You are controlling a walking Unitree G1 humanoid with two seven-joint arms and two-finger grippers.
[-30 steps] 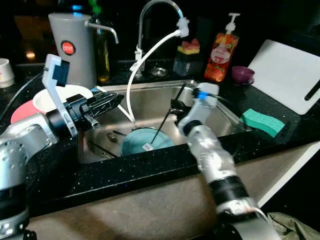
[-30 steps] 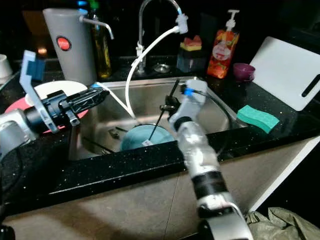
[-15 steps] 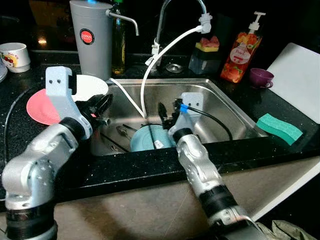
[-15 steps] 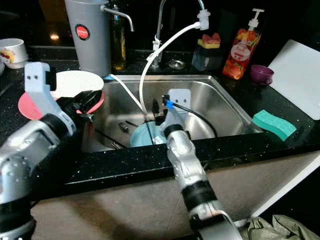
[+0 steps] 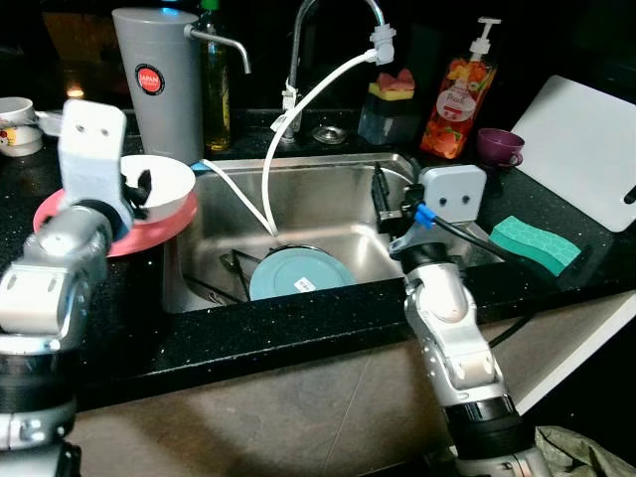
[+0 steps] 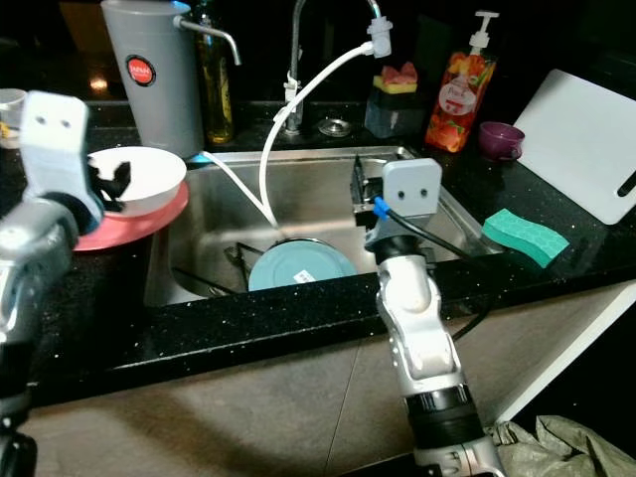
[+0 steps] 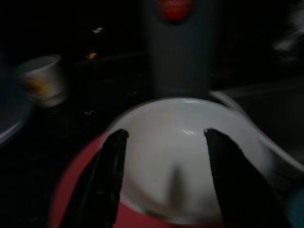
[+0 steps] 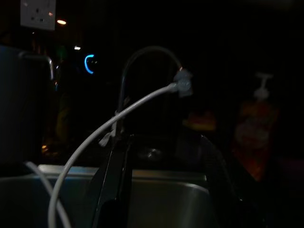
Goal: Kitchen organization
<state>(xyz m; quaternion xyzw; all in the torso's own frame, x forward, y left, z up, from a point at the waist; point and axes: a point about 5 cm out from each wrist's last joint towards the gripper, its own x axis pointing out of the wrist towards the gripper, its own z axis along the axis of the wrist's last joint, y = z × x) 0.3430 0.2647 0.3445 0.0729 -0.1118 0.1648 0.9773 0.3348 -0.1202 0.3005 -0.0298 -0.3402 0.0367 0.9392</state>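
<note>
Left claw spread over white bowl, mouth up, on pink plate

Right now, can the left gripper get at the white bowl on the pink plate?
Probably yes: the left gripper hangs open right over the white bowl on the pink plate, with nothing between them.

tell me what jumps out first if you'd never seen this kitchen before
Probably the steel sink set in the black counter, with a teal plate lying in its bottom and a white hose looping down from the faucet. At its left edge the left gripper hovers, fingers spread, over a white bowl stacked on a pink plate. The right gripper hangs above the basin's right side, holding nothing.
</note>
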